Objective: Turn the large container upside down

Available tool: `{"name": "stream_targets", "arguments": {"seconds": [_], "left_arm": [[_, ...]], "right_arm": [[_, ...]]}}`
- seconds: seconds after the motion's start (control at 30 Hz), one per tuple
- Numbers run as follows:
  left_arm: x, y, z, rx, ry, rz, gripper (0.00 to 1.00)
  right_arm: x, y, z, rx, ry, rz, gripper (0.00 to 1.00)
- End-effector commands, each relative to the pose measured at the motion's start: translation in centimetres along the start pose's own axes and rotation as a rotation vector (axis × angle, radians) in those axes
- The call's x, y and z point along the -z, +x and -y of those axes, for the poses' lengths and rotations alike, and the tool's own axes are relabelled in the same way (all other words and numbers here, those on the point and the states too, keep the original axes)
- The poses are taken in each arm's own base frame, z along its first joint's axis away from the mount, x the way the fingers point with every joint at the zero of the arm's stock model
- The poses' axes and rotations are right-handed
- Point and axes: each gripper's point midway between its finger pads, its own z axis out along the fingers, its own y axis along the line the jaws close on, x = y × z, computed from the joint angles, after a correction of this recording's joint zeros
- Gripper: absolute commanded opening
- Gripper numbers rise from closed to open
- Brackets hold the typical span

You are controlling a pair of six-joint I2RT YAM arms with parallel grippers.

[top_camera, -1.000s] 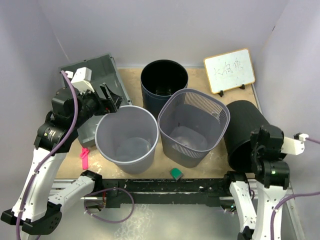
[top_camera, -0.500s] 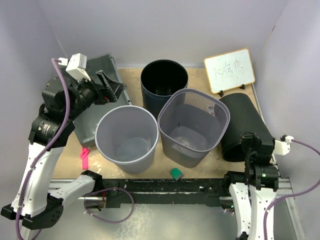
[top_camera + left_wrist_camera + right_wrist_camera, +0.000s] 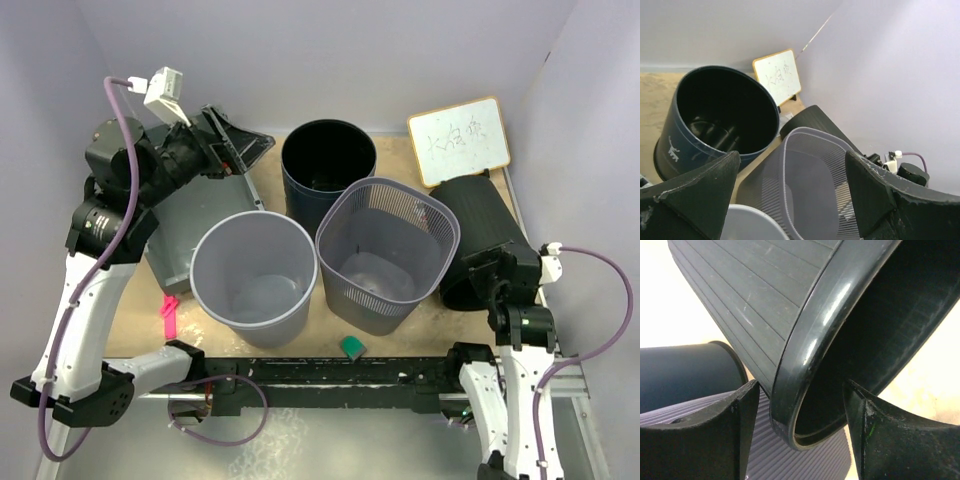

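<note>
Two changes stand out: the left gripper (image 3: 250, 152) has risen clear of the large container (image 3: 190, 235), jaws wide and empty, while the right gripper (image 3: 797, 395) has spread its jaws and now loosely straddles the rim of the black bin (image 3: 490, 225) lying on its side. The large container rests unheld just left of the light grey bin (image 3: 225, 255). Its turn looks finished or paused, though I cannot tell which face is up.

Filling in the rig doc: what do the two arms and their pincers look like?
Left arm and right arm match: white shells, black joints, a purple cable along each. Left pincer and right pincer: black wedge fingers, edges scuffed pale. White camera block on the left wrist.
</note>
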Motion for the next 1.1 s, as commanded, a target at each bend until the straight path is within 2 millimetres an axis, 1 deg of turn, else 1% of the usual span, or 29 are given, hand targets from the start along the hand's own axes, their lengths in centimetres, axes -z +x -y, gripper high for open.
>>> {"name": "stream_targets", "arguments": {"seconds": [0.0,0.1,0.13,0.23,0.3,0.33,0.43,0.53,0.6,0.7,0.83,0.93,1.0,1.07], "left_arm": [[-0.2,-0.5,2.4,-0.004,0.08,0.016,0.83],[-0.9,1.1,2.1,-0.012,0.06,-0.024,0.83],[-1.1,1.6,2.2,-0.014,0.058,-0.032,0.83],[-1.8,3.1,2.2,-0.026,0.046,-0.06,0.83],[-2.0,3.9,2.1,-0.033,0.042,-0.075,0.83],[-2.1,4.2,2.0,-0.035,0.037,-0.082,0.83],[-2.3,4.5,1.8,-0.04,0.03,-0.084,0.83],[-2.6,4.9,2.1,-0.049,0.037,-0.104,0.83],[-3.2,5.3,2.5,-0.056,0.042,-0.126,0.83],[-4.2,6.2,3.9,-0.094,0.038,-0.145,0.83],[-5.3,7.6,6.3,-0.149,0.036,-0.168,0.83],[-6.3,8.7,7.3,-0.162,0.034,-0.181,0.83],[-7.3,10.1,8.1,-0.168,0.039,-0.21,0.83],[-8.2,11.3,9.5,-0.179,0.057,-0.232,0.83]], "right_arm": [[0.7,1.5,3.8,0.138,0.167,-0.088,0.75],[1.9,0.7,4.0,0.142,0.175,-0.07,0.87],[2.3,0.4,3.9,0.144,0.172,-0.057,0.88],[3.5,-0.7,3.6,0.156,0.15,-0.02,0.89],[4.0,-0.8,3.7,0.173,0.144,-0.018,0.89],[4.8,-1.5,2.9,0.173,0.116,0.0,0.89],[6.0,-2.4,2.2,0.203,0.083,0.015,0.89],[7.2,-3.5,1.4,0.242,0.053,0.046,0.89],[8.0,-4.7,0.7,0.262,0.037,0.08,0.87],[7.9,-5.8,0.0,0.282,0.055,0.1,0.8],[7.1,-6.1,-1.0,0.294,0.089,0.067,0.7],[6.6,-6.3,-0.9,0.286,0.128,0.057,0.6],[6.5,-6.6,-0.8,0.282,0.146,0.07,0.54],[6.3,-6.8,-1.0,0.285,0.142,0.078,0.51]]}}
